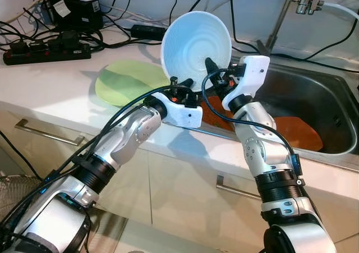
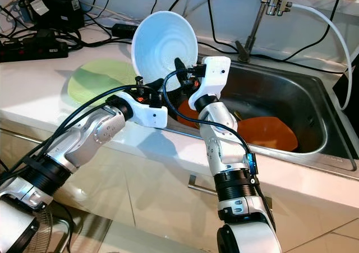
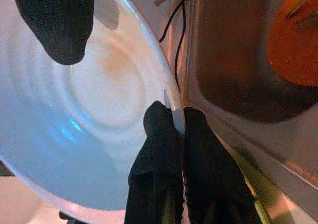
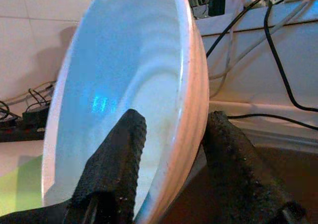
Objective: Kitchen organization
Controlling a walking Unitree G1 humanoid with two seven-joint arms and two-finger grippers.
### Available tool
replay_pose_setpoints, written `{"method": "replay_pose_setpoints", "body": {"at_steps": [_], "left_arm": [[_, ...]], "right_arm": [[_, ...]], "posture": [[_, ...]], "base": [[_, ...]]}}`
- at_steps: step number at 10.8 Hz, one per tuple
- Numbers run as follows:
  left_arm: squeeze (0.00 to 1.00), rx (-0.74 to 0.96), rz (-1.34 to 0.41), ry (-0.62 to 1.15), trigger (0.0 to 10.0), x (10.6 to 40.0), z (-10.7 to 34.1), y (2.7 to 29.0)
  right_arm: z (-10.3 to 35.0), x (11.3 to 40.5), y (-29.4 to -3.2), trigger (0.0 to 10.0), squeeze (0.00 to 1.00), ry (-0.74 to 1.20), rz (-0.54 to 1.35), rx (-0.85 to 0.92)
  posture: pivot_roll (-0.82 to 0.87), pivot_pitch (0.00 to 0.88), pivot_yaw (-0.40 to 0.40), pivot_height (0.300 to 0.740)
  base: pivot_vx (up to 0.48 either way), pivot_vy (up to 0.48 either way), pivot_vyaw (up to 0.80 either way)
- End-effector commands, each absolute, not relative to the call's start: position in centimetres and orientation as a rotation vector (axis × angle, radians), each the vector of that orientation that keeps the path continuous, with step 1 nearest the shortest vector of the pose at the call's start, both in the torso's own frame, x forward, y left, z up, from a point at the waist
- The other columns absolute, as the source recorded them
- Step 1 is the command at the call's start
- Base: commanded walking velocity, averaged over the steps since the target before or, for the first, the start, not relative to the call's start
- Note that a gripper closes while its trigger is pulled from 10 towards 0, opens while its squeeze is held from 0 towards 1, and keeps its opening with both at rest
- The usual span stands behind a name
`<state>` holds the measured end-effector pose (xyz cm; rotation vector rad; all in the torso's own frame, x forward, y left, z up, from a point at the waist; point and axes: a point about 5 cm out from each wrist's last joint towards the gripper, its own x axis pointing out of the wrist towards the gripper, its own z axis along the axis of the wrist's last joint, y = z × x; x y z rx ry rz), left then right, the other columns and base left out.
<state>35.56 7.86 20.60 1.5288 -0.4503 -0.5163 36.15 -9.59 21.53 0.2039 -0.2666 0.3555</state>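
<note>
Holding the bowl (image 1: pixel 196 42) up on its edge with my left gripper, I am in the middle of a hand-over, I think, above the near left corner of the sink (image 1: pixel 331 104). In the left eye view my left gripper (image 1: pixel 180 87) pinches the low rim and my right gripper's open fingers straddle the rim on the right side. The bowl is pale blue-white, glazed, with soft ring ridges inside. A flat green plate (image 1: pixel 126 82) lies on the white counter (image 1: pixel 50 84) to the left; an orange plate (image 1: pixel 294 130) rests in the steel sink.

In the left wrist view my fingers (image 3: pixel 159 149) are clamped on the thin rim. In the right wrist view my rough black fingers (image 4: pixel 119 159) stand one inside, one outside the wall, still open around it. Next, one gripper must move clear before the bowl goes to the counter.
</note>
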Motion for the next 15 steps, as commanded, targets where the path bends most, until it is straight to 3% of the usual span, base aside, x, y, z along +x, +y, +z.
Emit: {"method": "replay_pose_setpoints", "body": {"at_steps": [1, 2, 3, 4, 10, 11, 12, 15], "left_arm": [[0.0, 1.509, -0.461, -0.536, 10.0, 35.3, 22.3, 7.6], [0.0, 1.509, -0.461, -0.539, 10.0, 35.3, 22.3, 7.6], [0.19, 1.507, -0.462, -0.539, 10.0, 35.3, 22.3, 7.6], [1.0, 1.497, -0.466, -0.537, 10.0, 35.3, 22.3, 7.6], [1.0, 1.457, -0.468, -0.614, 10.0, 34.8, 22.9, 7.3], [0.93, 1.424, -0.49, -0.627, 10.0, 34.6, 22.9, 7.1], [0.0, 1.408, -0.501, -0.618, 10.0, 34.6, 22.8, 7.0], [0.0, 1.342, -0.533, -0.606, 10.0, 34.2, 22.3, 6.9]], "right_arm": [[21.2, 36.4, -10.0, 0.0, 0.0, -0.24, 0.338, 0.193], [21.2, 36.4, -10.0, 0.0, 0.0, -0.24, 0.338, 0.193], [21.2, 36.4, -10.1, 0.0, 0.0, -0.238, 0.336, 0.194], [21.1, 36.4, -10.1, 0.0, 0.0, -0.235, 0.334, 0.195], [20.5, 36.9, -10.8, 0.0, 0.0, -0.194, 0.265, 0.226], [20.4, 37.1, -11.2, 0.0, 0.0, -0.184, 0.225, 0.25], [20.4, 37.4, -11.8, 0.0, 0.0, -0.175, 0.182, 0.269], [20.3, 38.2, -13.4, 0.0, 0.0, -0.153, 0.042, 0.318]], "posture": [[0.25, 0.001, -0.062, 0.74], [0.25, 0.001, -0.062, 0.74], [0.25, 0.006, -0.062, 0.74], [0.25, 0.009, -0.061, 0.74], [0.25, 0.014, -0.065, 0.74], [0.25, 0.014, -0.065, 0.74], [0.25, 0.014, -0.066, 0.74], [0.25, 0.014, -0.068, 0.74]], "base": [[0.0, 0.0, 0.0], [0.0, 0.0, 0.0], [0.0, 0.0, 0.0], [0.0, 0.0, 0.0], [0.0, 0.0, 0.0], [0.0, 0.0, 0.0], [0.0, 0.0, 0.0], [0.0, 0.0, 0.0]]}}
